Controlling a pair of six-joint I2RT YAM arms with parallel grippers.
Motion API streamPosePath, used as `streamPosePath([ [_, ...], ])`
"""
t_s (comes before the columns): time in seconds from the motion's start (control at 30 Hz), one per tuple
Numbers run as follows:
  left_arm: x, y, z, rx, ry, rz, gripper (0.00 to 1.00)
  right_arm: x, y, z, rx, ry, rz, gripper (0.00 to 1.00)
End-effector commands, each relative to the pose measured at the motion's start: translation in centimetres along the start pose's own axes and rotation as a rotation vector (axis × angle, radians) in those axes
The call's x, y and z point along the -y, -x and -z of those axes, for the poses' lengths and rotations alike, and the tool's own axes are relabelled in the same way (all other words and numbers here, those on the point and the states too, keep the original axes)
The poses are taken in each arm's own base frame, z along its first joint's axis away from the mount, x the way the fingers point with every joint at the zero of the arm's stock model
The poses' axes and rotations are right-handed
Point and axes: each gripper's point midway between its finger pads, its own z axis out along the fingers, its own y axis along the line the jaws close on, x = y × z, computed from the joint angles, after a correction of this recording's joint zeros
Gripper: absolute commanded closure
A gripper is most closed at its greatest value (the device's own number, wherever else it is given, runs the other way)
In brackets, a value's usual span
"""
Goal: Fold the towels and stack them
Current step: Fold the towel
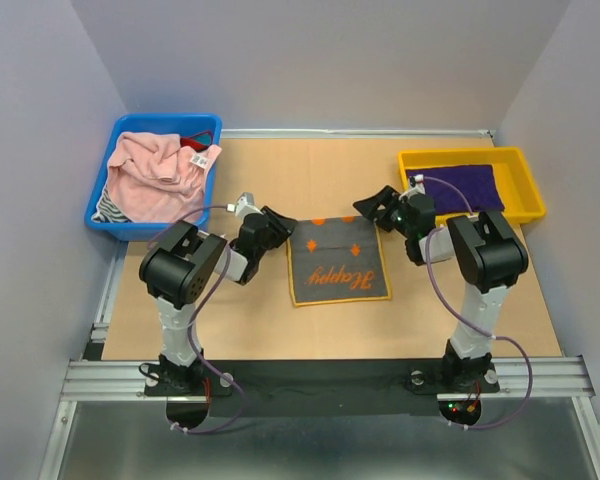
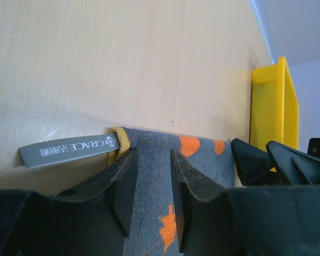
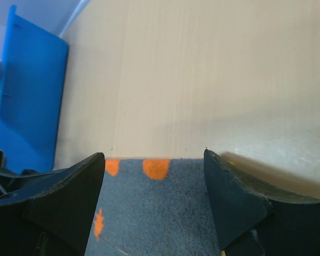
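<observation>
Left end effector (image 2: 153, 156) sits over the grey-and-orange towel (image 2: 208, 166) at its far left corner.

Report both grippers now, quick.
Left gripper: open, fingers set narrow over a corner of the grey-and-orange towel, no grip seen.
Right gripper: open wide, empty, above the same towel.

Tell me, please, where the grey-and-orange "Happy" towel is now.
In the top view, the grey-and-orange towel lies flat on the table between the left arm and the right arm, with the blue bin far left and the yellow bin far right.
</observation>
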Motion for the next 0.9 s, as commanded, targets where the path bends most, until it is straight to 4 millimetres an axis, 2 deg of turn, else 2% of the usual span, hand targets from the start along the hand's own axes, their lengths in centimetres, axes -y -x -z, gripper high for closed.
streamPosePath([
  [0.0,3.8,2.9,0.1,0.039,-0.027,-0.082,0.58,-0.4,1.4,0.5,-0.037,-0.057,0.154,0.20],
  [0.03,5.0,3.9,0.4,0.060,-0.040,-0.103,0.58,-0.8,2.2,0.7,-0.032,-0.063,0.215,0.20],
  [0.1,5.4,4.5,0.8,0.060,-0.017,-0.172,0.56,-0.7,2.8,0.8,-0.066,-0.115,0.264,0.20],
  [0.13,7.2,5.8,1.1,0.088,-0.033,-0.190,0.55,-1.0,3.6,0.8,-0.077,-0.125,0.343,0.21],
  [0.17,6.5,5.8,1.3,0.065,0.012,-0.255,0.53,0.1,2.7,1.3,-0.148,-0.179,0.360,0.21],
  [0.2,7.9,6.7,1.2,0.077,0.004,-0.283,0.51,-1.0,4.3,0.7,-0.144,-0.176,0.408,0.21],
  [0.23,8.6,7.2,1.5,0.082,0.004,-0.317,0.50,0.3,3.4,1.3,-0.227,-0.216,0.472,0.21],
  [0.27,7.8,7.0,1.7,0.049,0.046,-0.365,0.47,0.2,3.3,1.4,-0.264,-0.213,0.506,0.21],
  [0.3,8.7,7.8,1.7,0.052,0.044,-0.431,0.45,0.2,3.4,1.4,-0.295,-0.213,0.543,0.21],
  [0.33,9.0,8.0,1.9,0.043,0.055,-0.474,0.43,-0.5,4.3,1.1,-0.302,-0.207,0.582,0.21],
  [0.37,9.0,8.1,2.1,0.027,0.067,-0.515,0.42,0.5,3.5,1.9,-0.383,-0.232,0.633,0.22],
  [0.43,9.1,8.5,2.7,-0.022,0.106,-0.626,0.33,1.3,3.4,2.2,-0.467,-0.239,0.718,0.24],
  [0.47,9.1,8.6,3.1,-0.058,0.128,-0.660,0.26,2.0,3.0,2.1,-0.501,-0.250,0.736,0.25],
  [0.5,9.2,8.6,3.5,-0.084,0.124,-0.726,0.24,2.3,2.8,2.1,-0.531,-0.232,0.780,0.26],
  [0.53,8.4,8.2,4.1,-0.132,0.156,-0.757,0.15,1.8,2.7,2.0,-0.559,-0.204,0.785,0.28],
  [0.6,8.7,8.4,4.7,-0.171,0.143,-0.848,0.12,2.1,1.8,1.7,-0.620,-0.160,0.808,0.32],
  [0.7,7.6,8.1,5.7,-0.236,0.181,-0.914,0.12,1.4,1.2,1.4,-0.670,-0.091,0.809,0.40],
  [0.73,7.5,8.3,6.0,-0.240,0.182,-0.932,0.12,1.9,0.7,1.3,-0.693,-0.083,0.816,0.43],
  [0.87,7.4,8.5,6.8,-0.244,0.174,-0.985,0.13,2.3,0.4,0.7,-0.727,-0.065,0.823,0.45],
])
